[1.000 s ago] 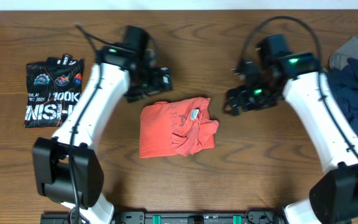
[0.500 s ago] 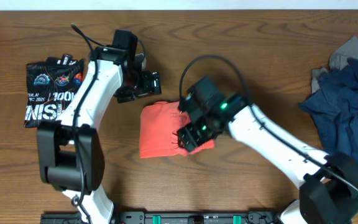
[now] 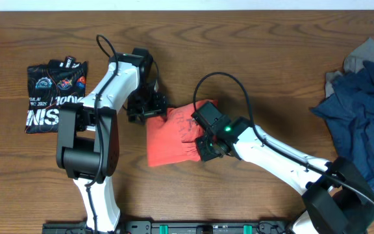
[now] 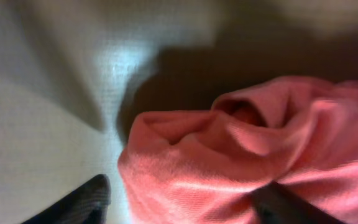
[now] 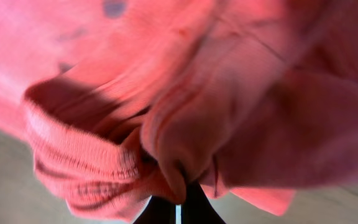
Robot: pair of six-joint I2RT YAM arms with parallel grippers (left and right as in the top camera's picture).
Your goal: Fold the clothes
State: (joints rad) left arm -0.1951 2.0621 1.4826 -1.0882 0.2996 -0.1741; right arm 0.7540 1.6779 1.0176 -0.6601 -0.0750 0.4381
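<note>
Overhead, mid-tabletop (image 3: 284,71), the red shirt (image 3: 164,140) lies as a rough rectangle, its right half rumpled. The left jaws sit at its upper-left corner and the right jaws low on its right side; from this height I cannot tell either pair's spread. A folded black shirt (image 3: 52,96) lies well apart at far left, a navy pile (image 3: 362,117) at far right. Both arms crowd one small garment, so a careless pull could drag the whole bundle sideways rather than fold it.

Left wrist: dark fingertips (image 4: 82,202) show at the two lower corners, jaws wide apart, with a rolled edge of the red shirt lying between them, ungripped. Closing here would likely catch several layers at once, or only the top curl, and spoil the fold beneath.

Right wrist: jaws nearly together, with at most a thin pinch of cloth between them, a ribbed hem just beside it. That bite looks like a thin pinch at most, not a wad. Lifting it may haul up lower layers, and with the left side not holding, nothing anchors the cloth.
</note>
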